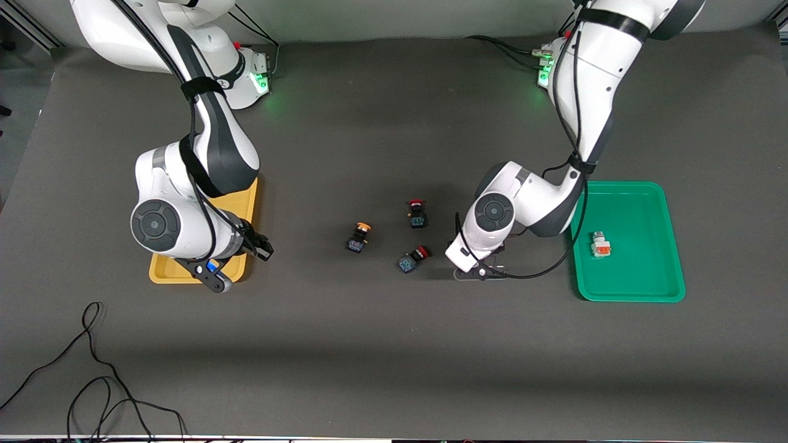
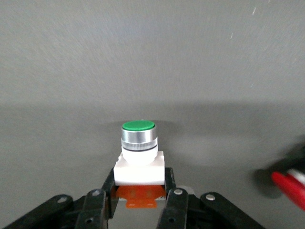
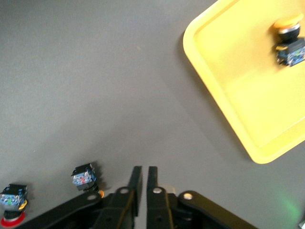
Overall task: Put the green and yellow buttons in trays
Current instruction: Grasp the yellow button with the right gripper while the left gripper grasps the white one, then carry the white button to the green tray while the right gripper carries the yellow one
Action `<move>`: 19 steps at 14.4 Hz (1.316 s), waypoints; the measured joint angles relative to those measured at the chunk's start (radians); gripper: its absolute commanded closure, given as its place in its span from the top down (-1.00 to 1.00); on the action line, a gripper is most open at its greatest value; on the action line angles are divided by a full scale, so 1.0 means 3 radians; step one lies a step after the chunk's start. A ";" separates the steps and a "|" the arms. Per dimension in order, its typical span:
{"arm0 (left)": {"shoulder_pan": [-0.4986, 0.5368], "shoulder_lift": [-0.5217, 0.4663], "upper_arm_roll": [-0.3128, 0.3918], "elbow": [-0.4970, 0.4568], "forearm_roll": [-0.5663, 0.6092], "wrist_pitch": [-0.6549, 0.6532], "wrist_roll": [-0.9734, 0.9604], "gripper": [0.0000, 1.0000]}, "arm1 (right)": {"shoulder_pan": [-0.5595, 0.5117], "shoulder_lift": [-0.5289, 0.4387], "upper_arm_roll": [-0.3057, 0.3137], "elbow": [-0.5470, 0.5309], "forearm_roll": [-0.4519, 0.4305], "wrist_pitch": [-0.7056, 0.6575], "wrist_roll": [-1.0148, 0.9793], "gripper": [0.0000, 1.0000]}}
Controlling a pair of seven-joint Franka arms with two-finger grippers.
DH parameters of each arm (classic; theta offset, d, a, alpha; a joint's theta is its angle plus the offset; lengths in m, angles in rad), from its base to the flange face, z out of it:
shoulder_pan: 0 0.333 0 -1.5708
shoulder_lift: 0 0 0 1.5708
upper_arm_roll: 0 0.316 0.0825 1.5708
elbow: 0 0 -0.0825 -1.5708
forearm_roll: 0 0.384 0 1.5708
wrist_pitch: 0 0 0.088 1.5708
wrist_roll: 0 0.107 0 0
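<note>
My left gripper (image 2: pixel 139 191) is shut on a green button (image 2: pixel 139 152), its fingers (image 2: pixel 108 191) clamping the white body and orange block down at the table. In the front view that gripper (image 1: pixel 480 271) sits under its wrist, between the red-capped switches and the green tray (image 1: pixel 640 271), and the held button is hidden. A second green button (image 1: pixel 600 244) lies in the green tray. My right gripper (image 3: pixel 143 171) hangs shut and empty beside the yellow tray (image 3: pixel 238 86), which holds a yellow button (image 3: pixel 288 40). Another yellow button (image 1: pixel 359 237) lies mid-table.
Two red-capped black-and-blue switches (image 1: pixel 417 214) (image 1: pixel 412 258) lie between the loose yellow button and my left gripper. The right arm's wrist covers much of the yellow tray (image 1: pixel 246 209) in the front view. Black cables (image 1: pixel 92 369) trail near the table's front edge at the right arm's end.
</note>
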 measured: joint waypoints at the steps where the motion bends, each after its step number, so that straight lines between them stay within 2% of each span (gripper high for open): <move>1: 0.0022 -0.0101 0.0000 0.0036 -0.0040 -0.0136 -0.0022 -0.73 | 0.0012 0.0005 0.0004 -0.0012 0.0025 0.0018 -0.0015 0.99; 3: 0.0073 -0.0366 0.0002 0.0172 -0.0239 -0.0588 -0.0024 -0.73 | 0.0043 0.0035 0.0079 -0.0028 0.0057 0.0149 -0.0053 0.99; 5: 0.0149 -0.0695 0.0008 0.0294 -0.0393 -0.1031 -0.0024 -0.74 | 0.0090 0.0124 0.0299 -0.0053 0.0062 0.0366 -0.0058 0.99; 8: 0.0368 -0.1049 0.0022 0.0303 -0.0483 -0.1413 0.0018 -0.77 | 0.0213 0.0333 0.0567 -0.0122 0.0029 0.0771 -0.0059 0.99; 11: 0.0829 -0.1112 0.0042 0.0287 -0.0524 -0.1737 0.0460 -0.82 | 0.0318 0.0529 0.0706 -0.0283 -0.0150 0.1237 -0.0059 0.99; 15: 0.1523 -0.1119 0.0069 0.0255 -0.0523 -0.1889 0.1275 -0.85 | 0.0402 0.0680 0.0742 -0.0629 -0.0196 0.1888 -0.0058 0.99; 16: 0.1668 -0.1121 0.0072 0.0228 -0.0494 -0.1889 0.1483 -0.88 | 0.0414 0.0721 0.0742 -0.0662 -0.0196 0.1972 -0.0057 0.86; 17: 0.1795 -0.1121 0.0075 0.0184 -0.0437 -0.1876 0.1676 -0.90 | 0.0415 0.0754 0.0741 -0.0675 -0.0196 0.2020 -0.0057 0.40; 19: 0.2032 -0.1121 0.0078 0.0010 -0.0307 -0.1726 0.2007 -0.90 | 0.0410 0.0778 0.0735 -0.0675 -0.0197 0.2034 -0.0057 -0.74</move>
